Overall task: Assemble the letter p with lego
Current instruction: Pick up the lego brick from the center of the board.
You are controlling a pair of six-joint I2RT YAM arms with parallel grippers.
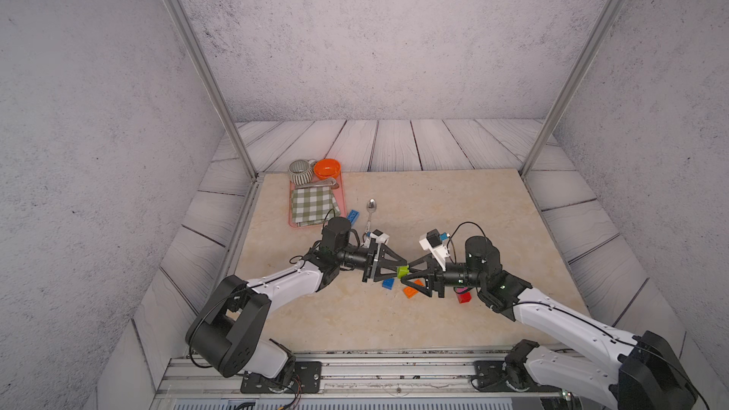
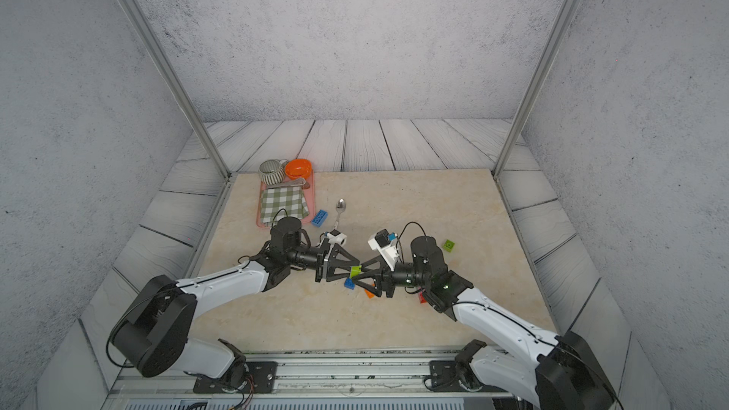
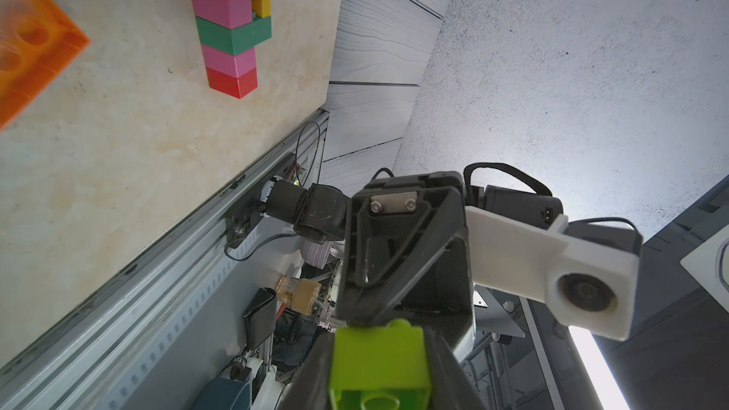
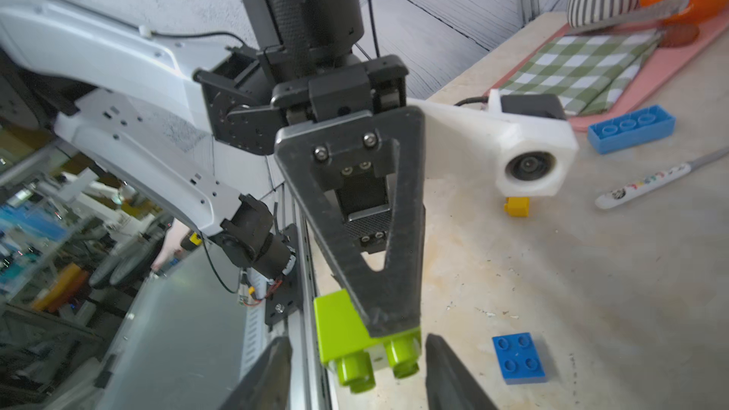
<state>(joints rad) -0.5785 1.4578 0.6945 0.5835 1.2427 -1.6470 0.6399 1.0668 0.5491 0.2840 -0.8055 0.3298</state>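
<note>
Left hand (image 1: 398,270) clasping brick (image 1: 403,272), beige tabletop (image 1: 355,321), grey walls (image 1: 374,53)

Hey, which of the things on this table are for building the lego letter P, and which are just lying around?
For the job: lime brick in the left hand, built stack, blue square brick, orange brick, blue oblong brick, yellow brick, green brick.
Just lying about: spoon, pink tray, checked cloth, striped cup, orange bowl.

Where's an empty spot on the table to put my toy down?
Bare table lies back right, from the spoon to the right edge, and along the front rail. It's crowded mid-table, where the left gripper holds a lime brick near a square blue brick and orange brick, and at the tray.
</note>
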